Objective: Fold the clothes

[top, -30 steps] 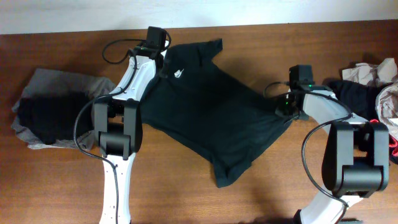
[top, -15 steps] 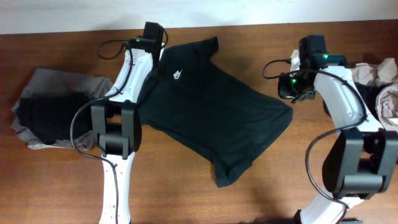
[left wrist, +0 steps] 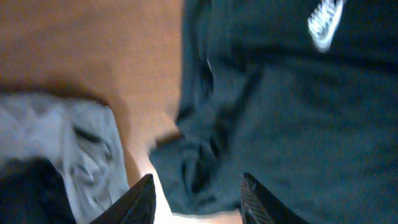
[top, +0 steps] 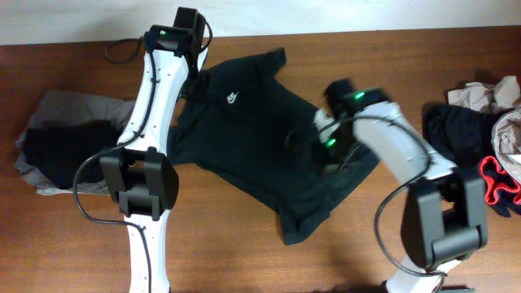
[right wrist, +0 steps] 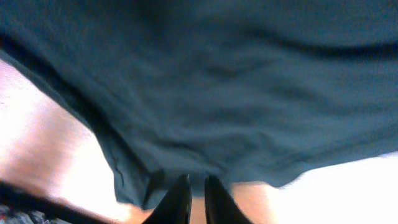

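Note:
The black T-shirt [top: 260, 138] lies spread on the table, its white chest logo [top: 232, 99] facing up. My left gripper [top: 192, 59] hovers over the shirt's far left sleeve. In the left wrist view it [left wrist: 198, 186] is open, with nothing between its fingers, above the bunched sleeve [left wrist: 199, 149], and the logo [left wrist: 324, 25] shows top right. My right gripper [top: 327, 155] is over the shirt's right part. In the right wrist view it [right wrist: 196, 185] is shut to a thin slit, its tips at the shirt's edge [right wrist: 205, 124], and I see no cloth pinched.
At the table's left lies a grey garment [top: 77, 114] with a black one [top: 61, 155] on top, the grey one [left wrist: 87, 149] also showing in the left wrist view. At the right edge sit black [top: 460, 130], beige [top: 488, 94] and red-trimmed [top: 498, 183] clothes.
My left gripper let go of the collar area, opened and rose. My right arm lifted off the shirt's right corner, then swung left over the shirt.

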{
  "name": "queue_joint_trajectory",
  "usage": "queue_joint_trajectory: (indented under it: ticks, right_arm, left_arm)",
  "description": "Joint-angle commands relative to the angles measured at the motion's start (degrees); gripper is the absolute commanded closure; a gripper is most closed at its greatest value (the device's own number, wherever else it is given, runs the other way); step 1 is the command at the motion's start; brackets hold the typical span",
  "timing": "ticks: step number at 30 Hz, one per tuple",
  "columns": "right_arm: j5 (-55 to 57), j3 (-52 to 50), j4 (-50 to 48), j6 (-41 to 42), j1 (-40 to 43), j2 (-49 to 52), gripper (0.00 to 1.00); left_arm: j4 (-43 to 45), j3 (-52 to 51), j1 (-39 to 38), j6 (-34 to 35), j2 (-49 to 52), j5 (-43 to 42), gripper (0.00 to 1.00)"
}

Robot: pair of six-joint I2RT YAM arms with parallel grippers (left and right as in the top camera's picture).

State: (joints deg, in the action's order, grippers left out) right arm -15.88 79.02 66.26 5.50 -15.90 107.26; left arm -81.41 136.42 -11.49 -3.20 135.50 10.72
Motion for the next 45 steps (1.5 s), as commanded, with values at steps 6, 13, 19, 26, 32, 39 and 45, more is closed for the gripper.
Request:
queue_joint_trajectory:
  ticks: [6, 13, 19, 26, 32, 39, 45]
  right_arm:
    - [1.03, -13.62, -9.38, -0.55, -11.82, -1.16, 0.87]
    - [3.61, -20.65, -14.64, 7.34, -13.07, -1.16, 0.88]
    - [10.67, -26.36, -12.07, 26.56, -9.84, -1.16, 0.91]
    - [12.11, -27.1, -6.78, 29.83, -8.07, -2.16, 0.93]
    - [14.73, -27.1, -1.97, 33.0, -8.07, -6.36, 0.93]
    - [17.53, -25.05, -7.08, 30.69, -8.07, -20.63, 0.84]
    - [20.94, -22.16, -9.11, 29.66, -8.0, -30.53, 0.64]
  left_arm:
    - [-2.51, -4.48, 0.57, 0.17, -1.27, -4.22, 0.56]
    - [4.87, -16.2, 0.63, 0.13, -1.27, -5.4, 0.56]
    - [9.38, -24.0, 0.7, 0.13, -1.27, -5.38, 0.56]
    - [10.23, -24.52, 0.79, 0.13, -1.27, -5.4, 0.56]
    - [9.42, -24.46, 0.79, 0.15, -1.29, -5.4, 0.56]
    - [8.63, -15.47, 0.59, -1.9, -1.29, -8.5, 0.56]
    - [20.44, -12.96, -0.81, -8.87, -1.05, -17.42, 0.59]
